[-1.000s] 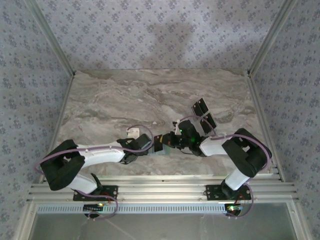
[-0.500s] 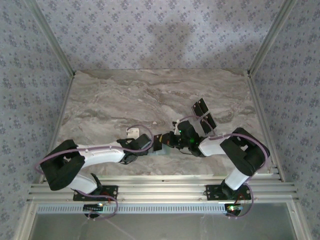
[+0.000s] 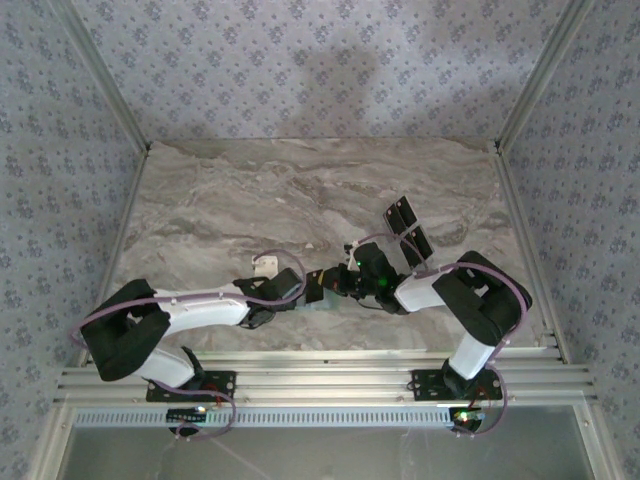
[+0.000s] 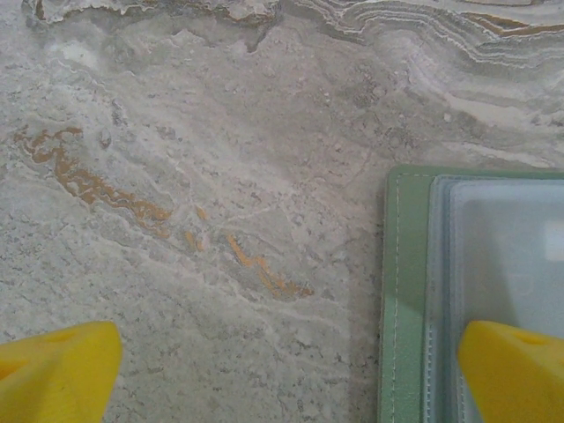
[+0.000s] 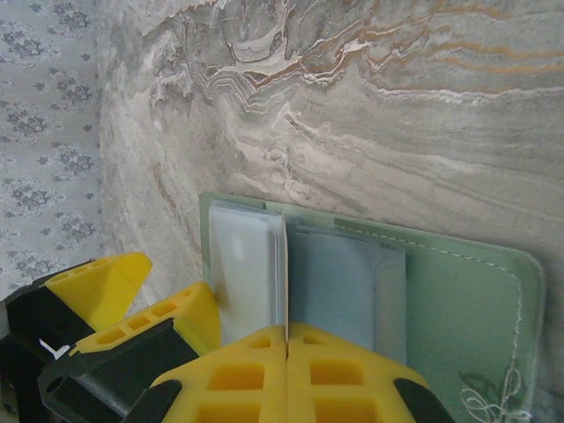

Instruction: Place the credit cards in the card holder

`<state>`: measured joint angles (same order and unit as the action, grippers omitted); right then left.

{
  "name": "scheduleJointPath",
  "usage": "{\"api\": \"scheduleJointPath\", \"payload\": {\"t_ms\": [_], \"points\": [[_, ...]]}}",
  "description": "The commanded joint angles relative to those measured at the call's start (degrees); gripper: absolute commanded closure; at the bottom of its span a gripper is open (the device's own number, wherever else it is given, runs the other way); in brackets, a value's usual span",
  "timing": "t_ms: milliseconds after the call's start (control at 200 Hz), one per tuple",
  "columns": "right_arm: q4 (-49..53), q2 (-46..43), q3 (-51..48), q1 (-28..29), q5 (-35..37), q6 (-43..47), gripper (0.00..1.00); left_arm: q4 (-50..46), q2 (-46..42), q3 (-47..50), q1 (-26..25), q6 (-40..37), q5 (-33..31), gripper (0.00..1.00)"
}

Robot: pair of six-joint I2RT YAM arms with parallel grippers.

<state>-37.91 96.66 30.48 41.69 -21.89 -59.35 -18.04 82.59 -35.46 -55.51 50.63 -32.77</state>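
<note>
The pale green card holder (image 5: 458,300) lies open on the marble, its clear sleeves (image 5: 339,278) facing up. My right gripper (image 5: 287,339) is shut on a credit card (image 5: 286,264), seen edge-on and standing upright over the sleeves. My left gripper (image 4: 286,370) is open wide, with one yellow fingertip (image 4: 515,370) over the holder's (image 4: 405,291) sleeve side and the other on bare marble. From above, both grippers (image 3: 318,290) (image 3: 338,283) meet over the holder (image 3: 322,305). Four more black credit cards (image 3: 400,214) (image 3: 417,243) lie behind the right wrist.
The marble table (image 3: 250,190) is walled on three sides by patterned panels. A small white piece (image 3: 265,262) sits by the left wrist. An aluminium rail (image 3: 320,380) runs along the near edge.
The right arm has crept slightly left, toward the holder, with the card still in its jaws. The left arm has not moved.
</note>
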Motion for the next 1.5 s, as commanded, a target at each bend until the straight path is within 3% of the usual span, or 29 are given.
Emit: {"api": "scheduleJointPath", "payload": {"t_ms": [0, 765, 1169, 1494], "points": [[-1.44, 1.03, 0.96, 0.98, -0.17, -1.11, 1.00, -3.29, 1.74, 1.99, -0.30, -0.53, 2.86, 0.00], [-1.78, -0.87, 0.11, 1.40, 0.23, -1.37, 1.00, -3.61, 1.26, 2.20, -0.30, -0.25, 2.81, 0.00], [0.42, -3.45, -0.47, 1.33, 0.97, -0.35, 1.00, -7.16, -5.18, 0.23, 0.20, -2.37, 1.56, 0.00], [0.89, -2.64, -0.05, 1.37, 1.39, -0.08, 1.00, -5.98, -5.47, 2.12, 0.93, -2.60, 1.99, 0.00]]}}
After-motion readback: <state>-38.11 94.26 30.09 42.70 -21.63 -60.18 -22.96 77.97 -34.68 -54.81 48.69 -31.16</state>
